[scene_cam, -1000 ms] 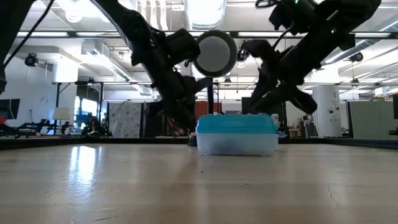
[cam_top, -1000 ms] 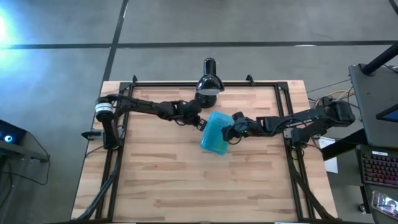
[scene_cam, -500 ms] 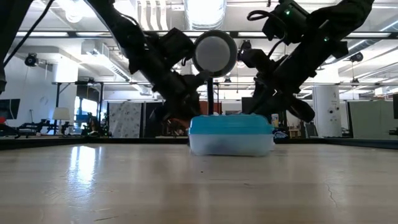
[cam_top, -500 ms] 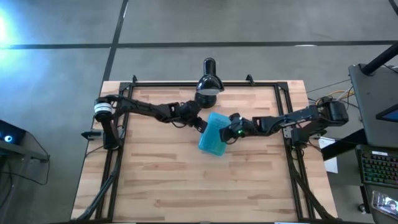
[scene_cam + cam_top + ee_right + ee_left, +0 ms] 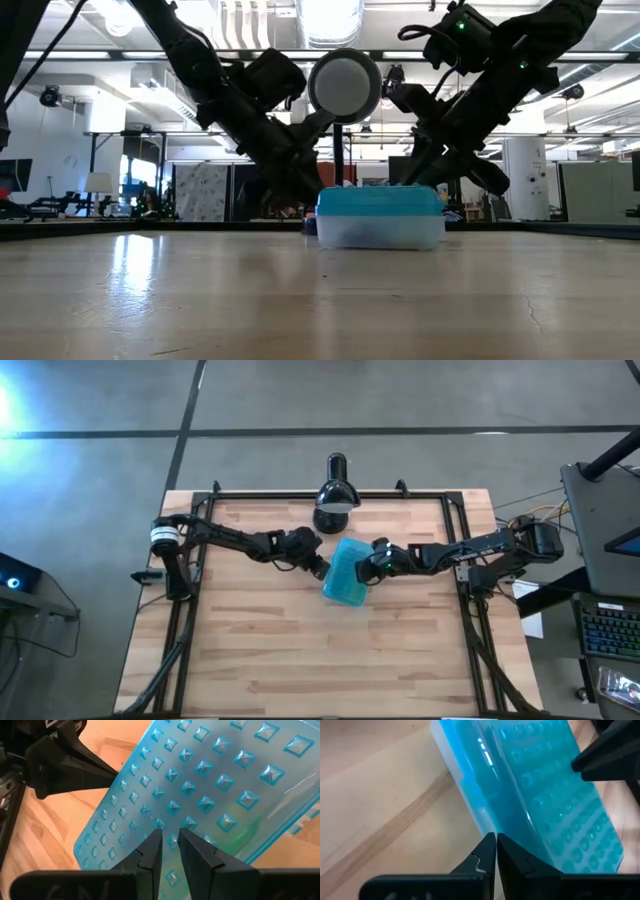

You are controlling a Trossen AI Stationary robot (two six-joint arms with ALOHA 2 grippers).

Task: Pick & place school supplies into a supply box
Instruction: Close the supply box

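Wooden worktop (image 5: 300, 650): supply box (image 5: 346, 573) lies mid-table, lid on, under the lamp (image 5: 334, 495). Left gripper (image 5: 322, 567) and right gripper (image 5: 364, 572) flank it, jaws near-closed, empty. Likely lid-seating stage; next, press down evenly.

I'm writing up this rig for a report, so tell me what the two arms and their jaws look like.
Both arms are dark, jointed and slim. The left arm has a white band near its base; the right arm shows a small green light near its wrist. The left gripper and the right gripper each end in two black, angular, tapering jaws.
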